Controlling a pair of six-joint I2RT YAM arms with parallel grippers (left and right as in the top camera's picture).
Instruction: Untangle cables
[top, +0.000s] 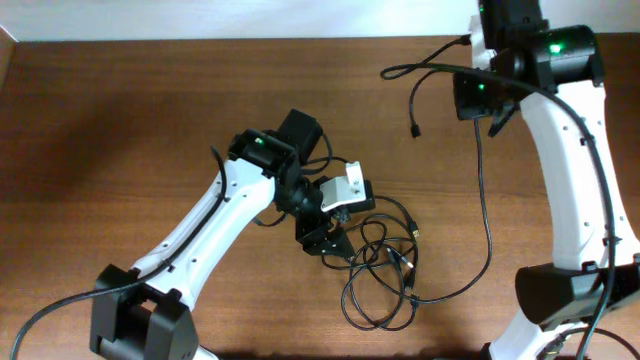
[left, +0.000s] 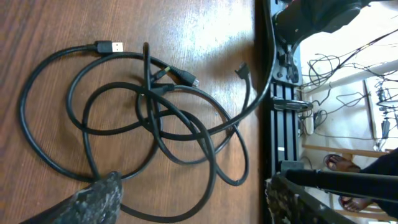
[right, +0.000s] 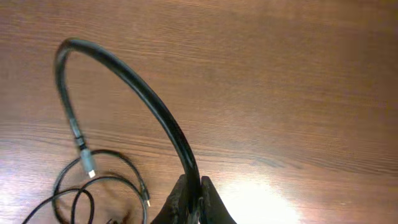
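Note:
The cables (top: 385, 272) are thin black cords looped in a bundle on the brown table, right of centre. They fill the left wrist view (left: 152, 112), with a silvery plug (left: 111, 46) at the upper left. My left gripper (top: 330, 243) is open just left of the bundle, low over it; no loop lies between its fingers (left: 193, 186). My right gripper (top: 492, 118) is raised at the far right and shut on one cord (right: 155, 102). That cord (top: 487, 220) runs up from the bundle, and its free plug end (top: 415, 130) hangs loose.
The table's far edge (top: 250, 40) meets a white wall. The right arm's base (top: 560, 290) stands at the front right and the left arm's base (top: 140, 320) at the front left. A black frame (left: 280, 106) lines the table edge.

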